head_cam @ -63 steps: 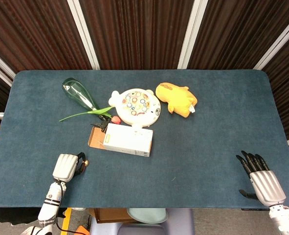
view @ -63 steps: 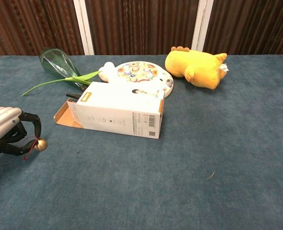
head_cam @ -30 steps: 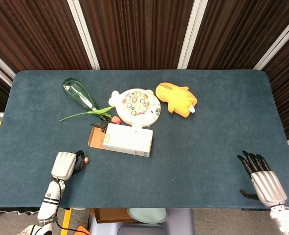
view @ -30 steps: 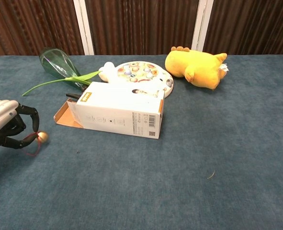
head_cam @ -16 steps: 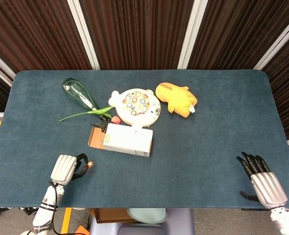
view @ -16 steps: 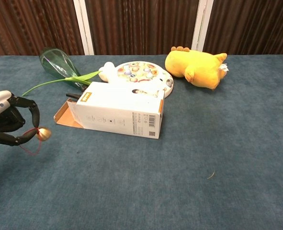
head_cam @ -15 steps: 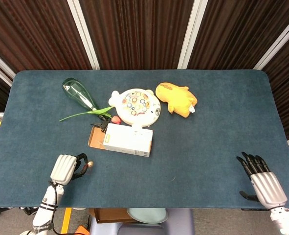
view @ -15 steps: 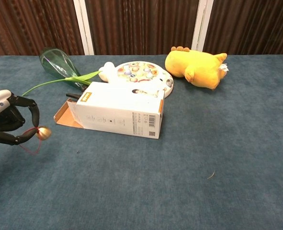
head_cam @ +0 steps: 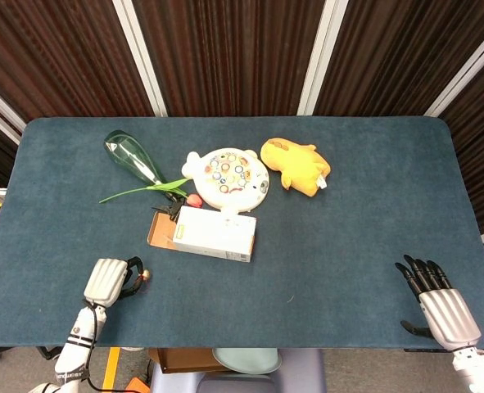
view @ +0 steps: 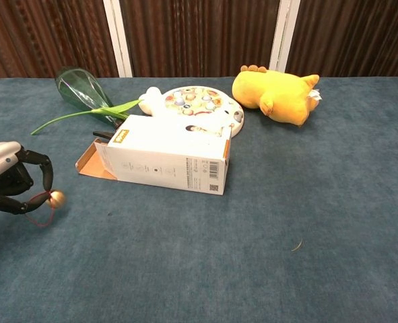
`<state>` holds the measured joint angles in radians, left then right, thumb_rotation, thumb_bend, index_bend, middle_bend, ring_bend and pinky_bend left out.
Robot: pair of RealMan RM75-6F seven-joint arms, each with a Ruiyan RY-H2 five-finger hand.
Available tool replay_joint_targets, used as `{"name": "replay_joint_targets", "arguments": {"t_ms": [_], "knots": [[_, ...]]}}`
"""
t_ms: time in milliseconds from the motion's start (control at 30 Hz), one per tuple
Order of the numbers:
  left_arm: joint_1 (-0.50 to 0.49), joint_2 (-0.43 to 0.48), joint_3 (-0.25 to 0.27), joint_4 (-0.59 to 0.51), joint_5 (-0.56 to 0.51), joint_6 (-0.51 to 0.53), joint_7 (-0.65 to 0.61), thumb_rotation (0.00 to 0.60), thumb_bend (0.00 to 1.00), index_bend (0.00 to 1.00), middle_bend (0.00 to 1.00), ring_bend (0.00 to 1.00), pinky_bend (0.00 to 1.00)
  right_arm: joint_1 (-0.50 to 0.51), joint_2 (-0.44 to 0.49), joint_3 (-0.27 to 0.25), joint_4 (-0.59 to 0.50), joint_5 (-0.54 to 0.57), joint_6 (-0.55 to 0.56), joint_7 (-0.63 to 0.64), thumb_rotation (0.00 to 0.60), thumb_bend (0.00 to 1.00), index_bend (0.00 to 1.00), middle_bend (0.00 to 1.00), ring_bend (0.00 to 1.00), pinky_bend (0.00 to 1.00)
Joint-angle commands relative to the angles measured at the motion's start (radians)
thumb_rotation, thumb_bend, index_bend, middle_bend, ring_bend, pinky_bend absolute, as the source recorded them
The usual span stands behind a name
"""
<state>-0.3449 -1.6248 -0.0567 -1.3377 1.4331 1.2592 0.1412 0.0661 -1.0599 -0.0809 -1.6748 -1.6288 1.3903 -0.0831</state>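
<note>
Fingers of the left hand [view: 7, 180] are curling in and pinching a small gold bell [view: 56, 198] by its red string, just off the table [head_cam: 348, 221] near its front edge. The box [view: 168, 156] is lying at two o'clock from the bell, apart from it. Beyond the box are sitting the round toy [head_cam: 228, 175], the vase [head_cam: 131, 155] and the yellow plush [head_cam: 296, 164]. The right hand [head_cam: 442, 307] is resting at the front right corner, fingers spreading, holding nothing.
</note>
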Motion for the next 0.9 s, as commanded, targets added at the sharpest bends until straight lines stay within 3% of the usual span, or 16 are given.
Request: {"name": "replay_joint_targets", "arguments": {"t_ms": [33, 167, 367, 500, 733, 767, 833, 900], "knots": [[-0.007, -0.013, -0.002, 0.032, -0.013, -0.017, 0.015, 0.600, 0.41, 0.63, 1.00, 1.00, 1.00, 0.000, 0.001, 0.000, 0.000, -0.001, 0.000, 0.001, 0.600, 0.24, 0.00, 0.00, 0.00, 0.00], [-0.010, -0.025, -0.004, 0.061, -0.021, -0.026, 0.015, 0.600, 0.41, 0.59, 1.00, 1.00, 1.00, 0.000, 0.000, 0.001, 0.001, 0.002, 0.000, 0.001, 0.600, 0.24, 0.00, 0.00, 0.00, 0.00], [-0.011, -0.025, -0.001, 0.069, -0.028, -0.037, 0.024, 0.600, 0.41, 0.46, 1.00, 1.00, 1.00, -0.001, -0.003, 0.002, -0.001, 0.005, -0.001, -0.004, 0.600, 0.24, 0.00, 0.00, 0.00, 0.00], [-0.008, -0.013, 0.002, 0.049, -0.020, -0.027, 0.023, 0.600, 0.41, 0.28, 1.00, 1.00, 1.00, -0.002, -0.003, 0.002, -0.003, 0.007, -0.001, -0.009, 0.600, 0.24, 0.00, 0.00, 0.00, 0.00], [0.033, 0.075, 0.042, -0.045, 0.034, 0.053, 0.058, 0.600, 0.41, 0.17, 0.99, 1.00, 1.00, -0.005, -0.002, -0.001, -0.005, -0.001, 0.005, -0.012, 0.600, 0.24, 0.00, 0.00, 0.00, 0.00], [0.049, 0.101, 0.054, -0.066, 0.050, 0.080, 0.052, 0.600, 0.41, 0.16, 0.96, 0.99, 1.00, -0.007, 0.000, -0.002, -0.005, -0.002, 0.007, -0.010, 0.600, 0.24, 0.00, 0.00, 0.00, 0.00], [0.094, 0.177, 0.097, -0.132, 0.096, 0.146, 0.003, 0.600, 0.41, 0.10, 0.76, 0.83, 0.90, -0.010, 0.004, -0.002, -0.006, -0.004, 0.014, -0.006, 0.600, 0.24, 0.00, 0.00, 0.00, 0.00], [0.139, 0.253, 0.145, -0.177, 0.155, 0.219, -0.057, 0.600, 0.41, 0.04, 0.37, 0.40, 0.57, -0.015, 0.007, -0.001, -0.008, 0.000, 0.021, -0.009, 0.600, 0.24, 0.00, 0.00, 0.00, 0.00]]}}
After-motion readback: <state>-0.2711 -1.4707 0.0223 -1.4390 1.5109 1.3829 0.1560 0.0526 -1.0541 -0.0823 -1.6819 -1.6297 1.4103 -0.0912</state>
